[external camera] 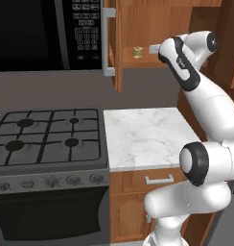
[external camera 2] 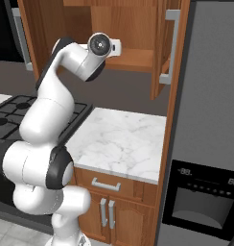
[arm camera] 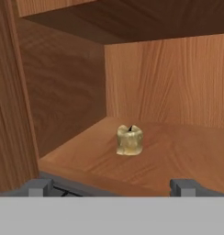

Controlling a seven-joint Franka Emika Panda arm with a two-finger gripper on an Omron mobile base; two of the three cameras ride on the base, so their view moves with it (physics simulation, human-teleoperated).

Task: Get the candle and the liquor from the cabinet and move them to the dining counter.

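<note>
Warm brown wood forms the cabinet (external camera: 138,29), its doors swung open above a small marble slab (external camera: 145,137) beside the stove (external camera: 49,137). The gripper (arm camera: 113,187) sits at the cabinet's front edge, fingers spread wide, holding nothing. The candle (arm camera: 129,140) stands upright on the cabinet's shelf, just ahead of the gripper, untouched.

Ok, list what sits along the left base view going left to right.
Microwave → stove → cabinet door handle → candle on the cabinet shelf → marble slab → robot arm.
</note>
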